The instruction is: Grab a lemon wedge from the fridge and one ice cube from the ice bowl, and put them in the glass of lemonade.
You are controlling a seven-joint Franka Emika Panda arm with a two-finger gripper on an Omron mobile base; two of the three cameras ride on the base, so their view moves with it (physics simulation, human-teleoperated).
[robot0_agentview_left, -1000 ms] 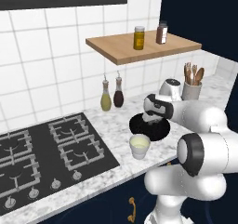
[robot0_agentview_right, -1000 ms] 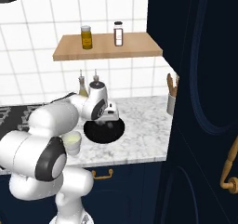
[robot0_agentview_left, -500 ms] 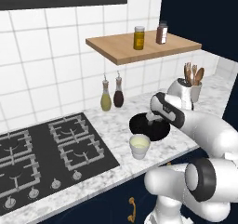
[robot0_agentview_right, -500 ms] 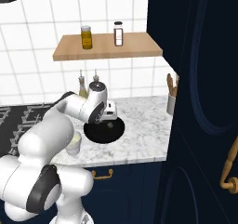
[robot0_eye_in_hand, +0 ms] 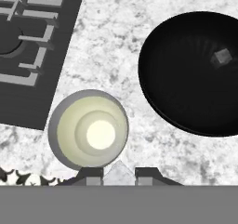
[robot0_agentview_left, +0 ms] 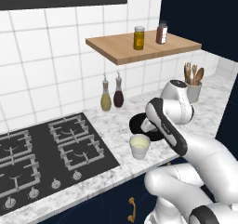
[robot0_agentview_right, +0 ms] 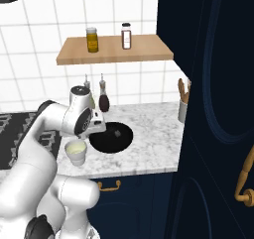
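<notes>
In the hand view my gripper [robot0_eye_in_hand: 119,175] is shut on a pale translucent ice cube [robot0_eye_in_hand: 119,171], held between the two dark fingertips [robot0_eye_in_hand: 91,174]. The glass of lemonade [robot0_eye_in_hand: 88,129] stands just ahead of the tips, with pale yellow liquid inside. It stands upright on the marble counter, left of the black ice bowl [robot0_eye_in_hand: 195,74], where another ice cube [robot0_eye_in_hand: 221,56] lies. From the base cameras the glass [robot0_agentview_left: 139,146] [robot0_agentview_right: 76,151] sits beside the bowl [robot0_agentview_right: 111,136], with my hand low over them. The lemon wedge and the fridge are out of view.
A gas hob [robot0_agentview_left: 42,148] lies to the left of the glass. Two bottles [robot0_agentview_left: 111,95] stand by the tiled wall under a wooden shelf [robot0_agentview_left: 144,49] with jars. A utensil pot [robot0_agentview_left: 193,86] stands to the right. A tall navy cupboard [robot0_agentview_right: 213,109] bounds the counter's right end.
My hand has swung from over the black bowl leftward to the glass, with the jaws staying shut on the cube. Glass and bowl have not moved.
</notes>
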